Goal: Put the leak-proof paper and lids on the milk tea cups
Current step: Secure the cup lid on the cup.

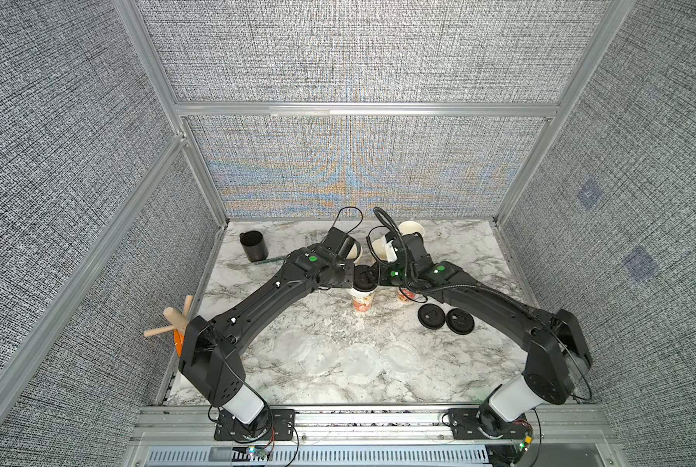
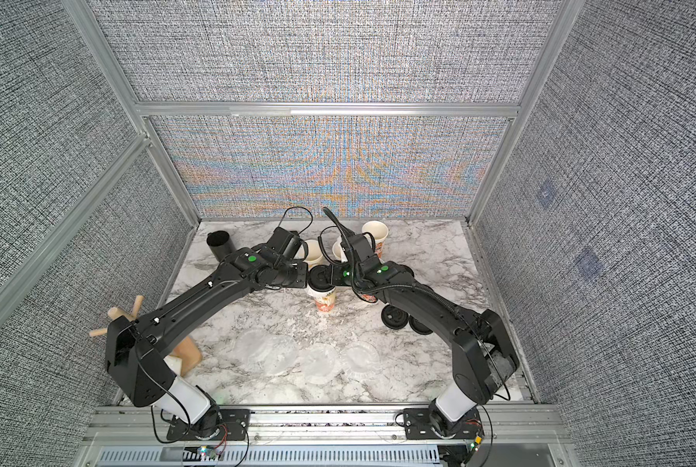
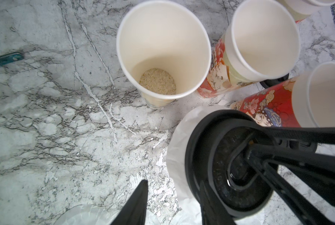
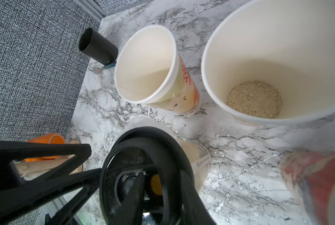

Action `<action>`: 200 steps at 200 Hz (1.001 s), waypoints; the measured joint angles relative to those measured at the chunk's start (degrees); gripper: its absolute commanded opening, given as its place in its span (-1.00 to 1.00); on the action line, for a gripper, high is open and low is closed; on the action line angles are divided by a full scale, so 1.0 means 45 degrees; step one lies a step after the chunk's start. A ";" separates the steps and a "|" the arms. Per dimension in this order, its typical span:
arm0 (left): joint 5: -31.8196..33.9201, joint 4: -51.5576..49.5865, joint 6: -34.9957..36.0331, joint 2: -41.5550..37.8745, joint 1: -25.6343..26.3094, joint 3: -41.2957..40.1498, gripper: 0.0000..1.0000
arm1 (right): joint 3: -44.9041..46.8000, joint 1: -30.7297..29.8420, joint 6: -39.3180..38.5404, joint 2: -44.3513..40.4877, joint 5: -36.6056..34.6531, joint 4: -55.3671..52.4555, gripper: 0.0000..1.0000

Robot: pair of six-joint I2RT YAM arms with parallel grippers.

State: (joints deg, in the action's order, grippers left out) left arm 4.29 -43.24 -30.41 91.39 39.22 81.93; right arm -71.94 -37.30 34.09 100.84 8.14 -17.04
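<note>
Paper [image 3: 177,148] covers the mouth of the middle cup [image 1: 363,301], its crinkled edge sticking out under a black lid [image 3: 221,165] that sits on top. Both arms meet at this cup. The left gripper [image 3: 173,182] is fairly wide, with one finger over the lid and the other clear of it above the table [image 1: 297,307], gripping nothing. The right gripper [image 3: 256,153] is narrow, its tips down on the lid's top, but I cannot tell whether it grips the lid or only touches it. Four open cups [image 3: 162,48] stand close behind and beside the capped one, and at least two have pale grains at the bottom. Several loose sheets [image 1: 358,360] lie flat and overlapping on the near part of the table. Two spare lids [image 1: 431,315] lie touching by the right arm, and a black cup [image 1: 253,246] stands at the far left.
</note>
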 measured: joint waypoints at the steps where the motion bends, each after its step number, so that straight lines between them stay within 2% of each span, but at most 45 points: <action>1: 0.0000 0.0010 0.0000 0.0000 0.0000 -0.0005 -0.08 | 0.0005 0.0000 0.0000 0.0000 0.0000 0.0005 -0.38; 162: -0.0092 0.3206 -0.1253 -0.0529 -0.0151 -0.2803 -0.15 | 0.0763 -0.0136 -0.0024 -0.0262 -0.0287 0.0748 -0.41; 169: -0.0092 0.3249 -0.1263 -0.0534 -0.0151 -0.2803 -0.11 | 0.0831 -0.0136 0.0015 -0.0296 -0.0296 0.0831 -0.41; 200: 0.0136 0.2210 -0.1103 -0.0520 -0.0185 -0.1982 0.32 | 0.0937 -0.0146 0.0000 -0.0325 -0.0311 0.0996 -0.42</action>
State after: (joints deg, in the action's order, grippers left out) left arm 4.91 -33.30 -35.38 89.06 38.39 73.01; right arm -67.72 -37.95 34.09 99.37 6.74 -12.56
